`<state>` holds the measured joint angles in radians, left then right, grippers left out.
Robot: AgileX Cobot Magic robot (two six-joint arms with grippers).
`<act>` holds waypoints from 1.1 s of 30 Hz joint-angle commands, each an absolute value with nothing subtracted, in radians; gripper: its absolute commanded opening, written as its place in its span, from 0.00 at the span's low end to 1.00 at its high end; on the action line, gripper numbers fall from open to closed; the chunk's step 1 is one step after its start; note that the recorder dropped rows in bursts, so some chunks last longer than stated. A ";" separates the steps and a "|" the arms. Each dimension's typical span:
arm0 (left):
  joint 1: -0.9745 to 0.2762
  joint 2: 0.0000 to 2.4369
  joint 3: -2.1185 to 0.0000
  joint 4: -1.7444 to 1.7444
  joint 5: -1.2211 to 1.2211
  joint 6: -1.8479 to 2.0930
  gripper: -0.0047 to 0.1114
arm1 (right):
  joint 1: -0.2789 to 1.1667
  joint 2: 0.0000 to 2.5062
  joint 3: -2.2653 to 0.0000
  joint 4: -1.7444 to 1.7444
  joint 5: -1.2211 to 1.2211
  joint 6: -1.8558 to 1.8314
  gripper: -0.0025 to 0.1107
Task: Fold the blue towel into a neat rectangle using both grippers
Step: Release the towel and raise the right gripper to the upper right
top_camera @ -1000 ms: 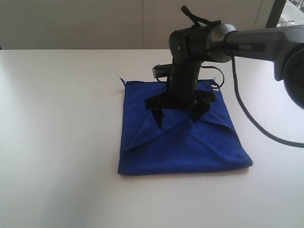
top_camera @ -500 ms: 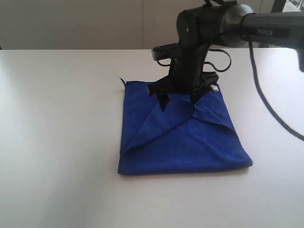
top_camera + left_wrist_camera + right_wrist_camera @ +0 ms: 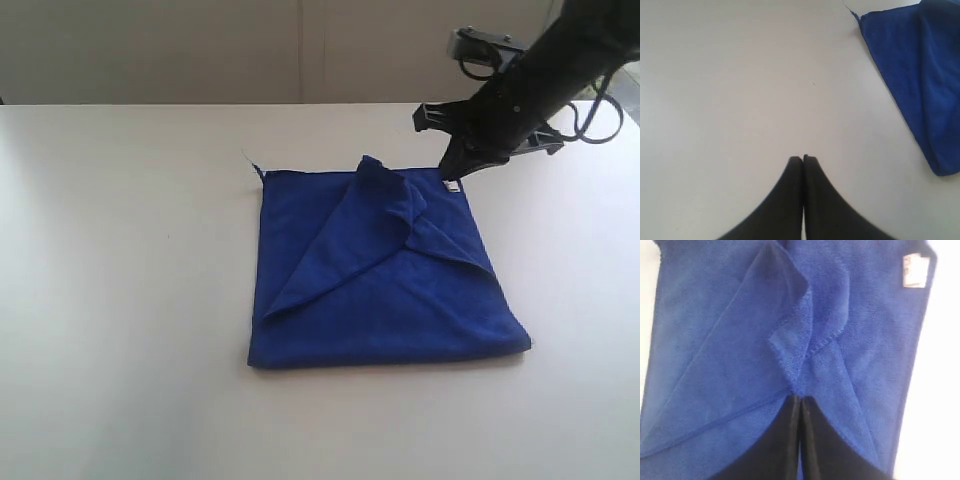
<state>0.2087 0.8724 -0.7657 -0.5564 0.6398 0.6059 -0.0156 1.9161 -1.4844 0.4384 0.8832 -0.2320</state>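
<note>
**Rumpled flap on a part-folded towel; both hands closed and empty**

The deep royal-blue terry towel [image 3: 390,290] is spread on the white tabletop [image 3: 120,300] in a roughly square outline. A loose upper flap [image 3: 370,215] is thrown slantwise across it and bunched near the far edge. The right hand [image 3: 450,172] is held above the far right corner, just beside the small white tag [image 3: 452,186]. Its jaws are pressed together, and no cloth can be seen between them. The left hand [image 3: 803,159] is likewise closed on nothing over bare tabletop, well apart from the towel.

A neat rectangle is judged not yet reached. If the flap were pressed flat as it lies, the slanted crease and the bunching would be locked in. If a closed hand were lowered onto the soft pile, the layers could be pushed out of line rather than taken up. A pinch that goes too deep could catch the lower layer as well. A pull from the right side alone could skew the whole cloth.

The full outline and the raised right hand are given only by the exterior view, where the left hand is not seen. The meeting jaws, the flap's stitched hem and the tag are shown closely by the right wrist view. Only the left wrist view shows the left hand's state and its distance from the towel.
</note>
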 commanded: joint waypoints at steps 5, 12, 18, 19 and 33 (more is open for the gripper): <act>0.204 0.866 -0.761 -0.567 0.645 0.606 0.04 | -0.071 1.879 -1.371 0.436 0.835 -0.274 0.02; 0.204 0.866 -0.761 -0.567 0.645 0.606 0.04 | -0.071 1.879 -1.351 0.436 0.794 -0.274 0.02; 0.204 0.866 -0.761 -0.567 0.645 0.606 0.04 | -0.071 1.879 -1.351 0.440 0.777 -0.292 0.02; 0.204 0.866 -0.761 -0.567 0.645 0.606 0.04 | -0.071 1.879 -1.351 0.440 0.777 -0.292 0.02; 0.204 0.868 -0.761 -0.636 0.615 0.599 0.04 | -0.071 1.879 -1.349 0.432 0.805 -0.292 0.02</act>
<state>0.2087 0.8724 -0.7657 -0.5830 0.6112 0.6059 -0.0674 1.8900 -1.3541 0.4409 0.8016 -0.2784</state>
